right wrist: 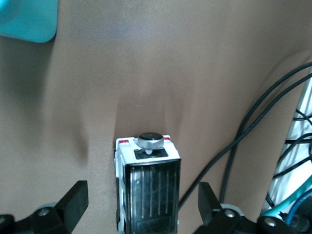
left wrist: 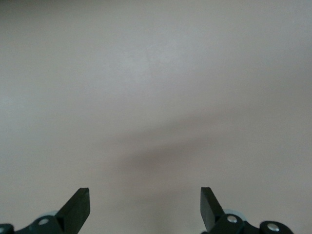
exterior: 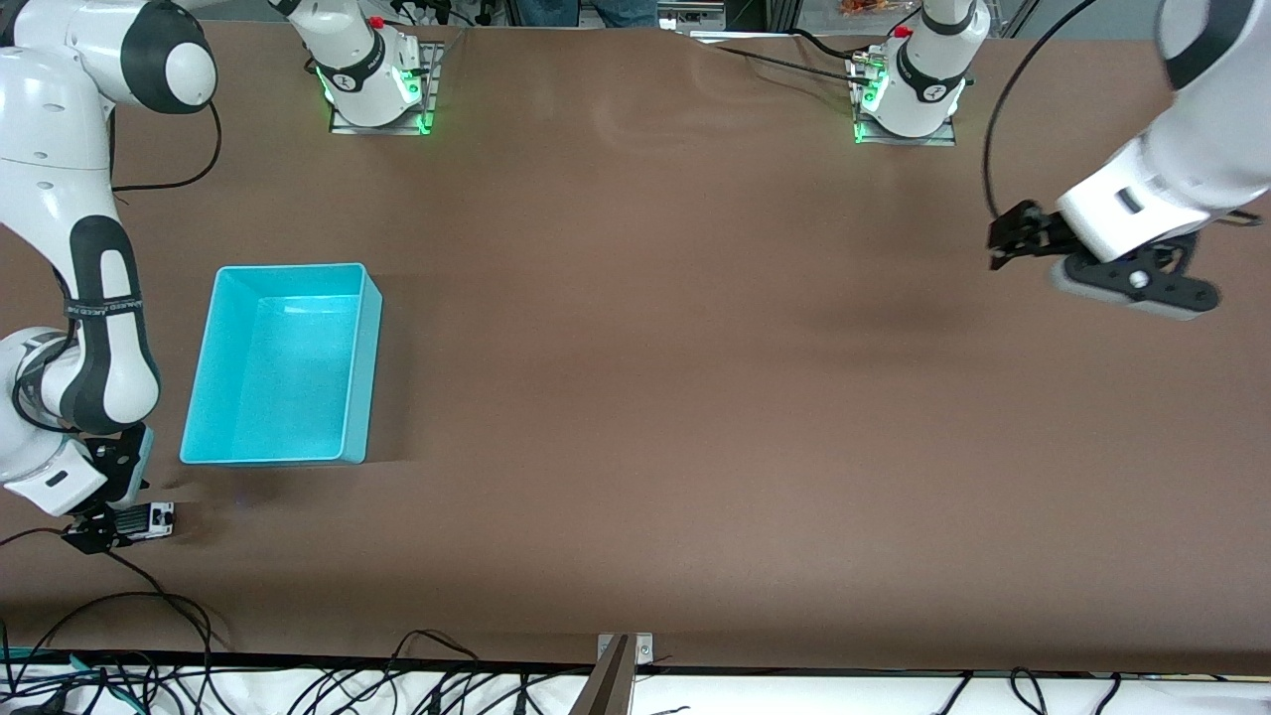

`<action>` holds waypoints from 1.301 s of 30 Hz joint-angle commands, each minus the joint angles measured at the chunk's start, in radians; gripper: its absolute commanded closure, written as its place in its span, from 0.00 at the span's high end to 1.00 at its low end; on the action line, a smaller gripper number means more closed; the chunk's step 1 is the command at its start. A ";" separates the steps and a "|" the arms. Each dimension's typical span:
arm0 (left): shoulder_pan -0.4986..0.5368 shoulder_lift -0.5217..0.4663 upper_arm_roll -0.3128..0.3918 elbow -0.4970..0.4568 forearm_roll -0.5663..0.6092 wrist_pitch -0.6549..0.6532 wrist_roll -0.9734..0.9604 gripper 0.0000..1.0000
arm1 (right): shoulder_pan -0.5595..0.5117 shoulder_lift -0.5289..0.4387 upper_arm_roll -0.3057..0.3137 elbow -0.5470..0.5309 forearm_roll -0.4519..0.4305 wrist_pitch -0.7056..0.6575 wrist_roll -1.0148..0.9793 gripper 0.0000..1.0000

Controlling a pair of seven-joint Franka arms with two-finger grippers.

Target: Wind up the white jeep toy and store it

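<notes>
At the right arm's end of the worktop [exterior: 695, 397], close to the front camera's edge, you see the white jeep toy [exterior: 149, 520] standing on its wheels on the brown surface. It lies nearer to the front camera than the cyan bin [exterior: 283, 362] and apart from it.

Your right arm bends down steeply along that end of the worktop, with its wrist low just over the toy. The right end effector [right wrist: 141, 204] has its fingers [right wrist: 73, 202] spread wide, one on each side of the toy. In the right wrist view the toy's black roof and the round silver knob [right wrist: 149, 140] at its end sit between them, and a gap shows on both sides, so nothing is pinched. Black cables [right wrist: 253, 126] run over the worktop beside the toy.

Your left arm is moving at its own end of the worktop. Its forearm slopes down and the left end effector [exterior: 1013, 238] hangs in the air over bare worktop, pointing almost straight down. Its fingers [left wrist: 78, 209] are also spread wide, and the left wrist view shows only plain surface between them.
</notes>
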 commanded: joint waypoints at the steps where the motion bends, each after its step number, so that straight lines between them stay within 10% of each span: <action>1: -0.048 -0.100 0.061 -0.067 -0.019 -0.015 0.032 1.00 | -0.011 0.032 0.009 0.051 0.012 -0.009 -0.035 1.00; 7: -0.042 -0.083 0.061 -0.017 -0.020 -0.092 0.025 1.00 | -0.015 0.066 0.009 0.074 0.012 0.002 -0.036 1.00; 20: -0.031 -0.052 0.064 -0.012 -0.022 -0.090 0.027 1.00 | -0.012 0.063 0.009 0.093 0.012 0.002 -0.087 0.02; 39: -0.008 -0.019 0.060 0.022 -0.006 -0.108 0.033 1.00 | 0.002 -0.106 0.014 0.094 0.018 -0.282 0.028 0.00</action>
